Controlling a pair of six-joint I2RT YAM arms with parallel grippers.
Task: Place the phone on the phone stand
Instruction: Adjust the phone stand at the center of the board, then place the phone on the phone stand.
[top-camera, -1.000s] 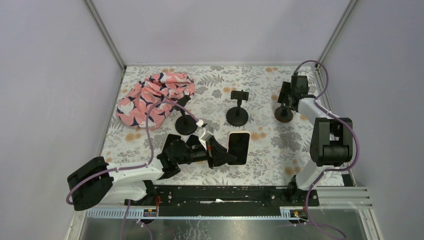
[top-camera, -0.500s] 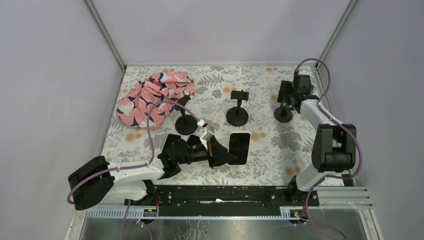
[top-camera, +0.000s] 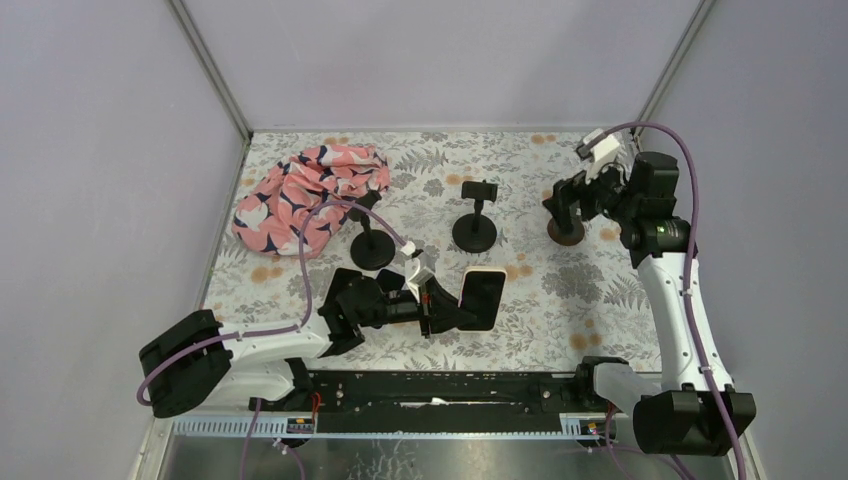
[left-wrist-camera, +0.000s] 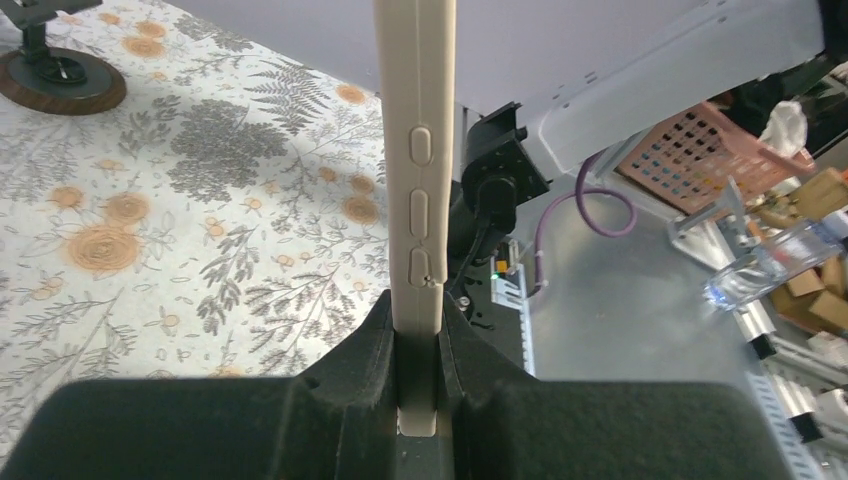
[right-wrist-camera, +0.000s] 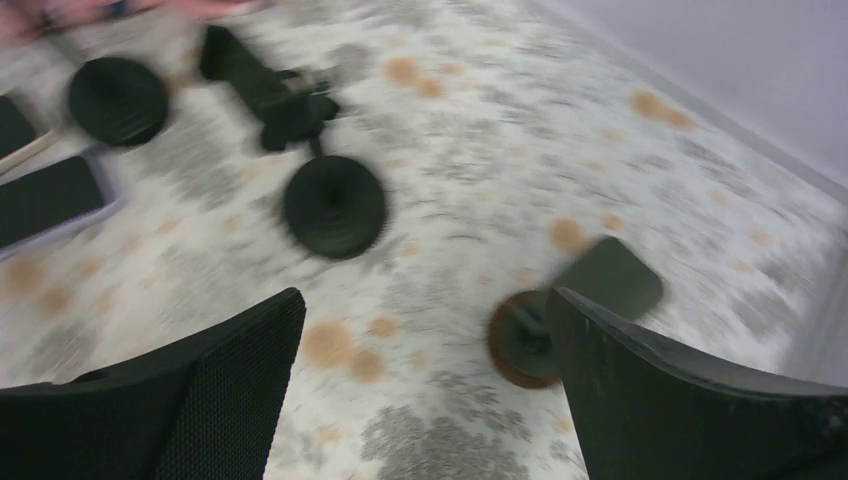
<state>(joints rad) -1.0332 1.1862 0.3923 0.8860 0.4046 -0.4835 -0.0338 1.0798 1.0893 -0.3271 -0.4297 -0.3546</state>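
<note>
While left jaws pinch phone (top-camera: 483, 296) across its thickness | long axis near-to-far | right jaws wide, empty

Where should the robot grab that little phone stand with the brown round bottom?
Probably the thin post of the black phone stand with the brown round base, from the side. It is narrow enough to fit inside the open right hand; the base is wide and flat.
</note>
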